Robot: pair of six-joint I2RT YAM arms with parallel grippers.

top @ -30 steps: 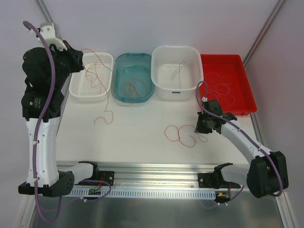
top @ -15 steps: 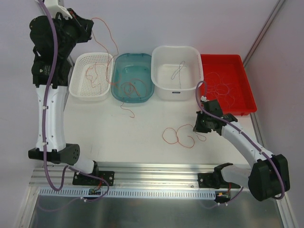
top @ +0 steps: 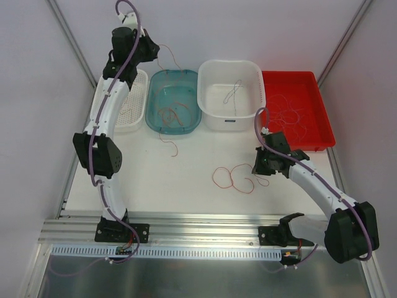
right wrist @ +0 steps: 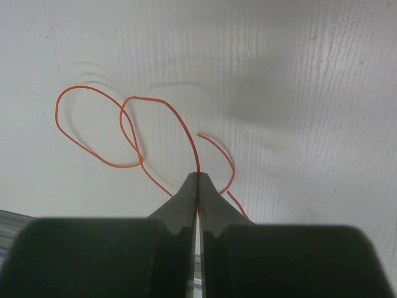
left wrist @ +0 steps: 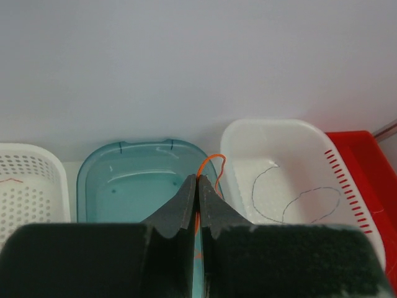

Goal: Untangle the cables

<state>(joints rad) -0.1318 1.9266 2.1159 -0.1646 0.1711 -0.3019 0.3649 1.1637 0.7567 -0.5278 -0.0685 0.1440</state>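
My left gripper [top: 151, 49] is raised high above the back of the table, over the teal bin [top: 155, 108]. It is shut on a thin orange cable [top: 168, 144] that hangs down across the bin, its tail on the table. In the left wrist view its tips [left wrist: 198, 179] pinch that cable [left wrist: 211, 159]. My right gripper [top: 259, 167] is low at the table, shut on a looped orange cable [top: 231, 179]. The right wrist view shows its tips [right wrist: 198, 176] pinching that cable [right wrist: 155, 102], which forms two loops on the white surface.
Four containers line the back: a white perforated basket [top: 135, 118], the teal bin holding orange wires [top: 169, 115], a white tub [top: 214, 118] with a grey wire [top: 232, 93], and a red tray [top: 319, 133] with red wires [top: 288, 115].
My left arm has swung down and to the right, from beside the white basket to above the teal bin, pulling its orange cable along. My right gripper has stayed almost still on the looped cable.
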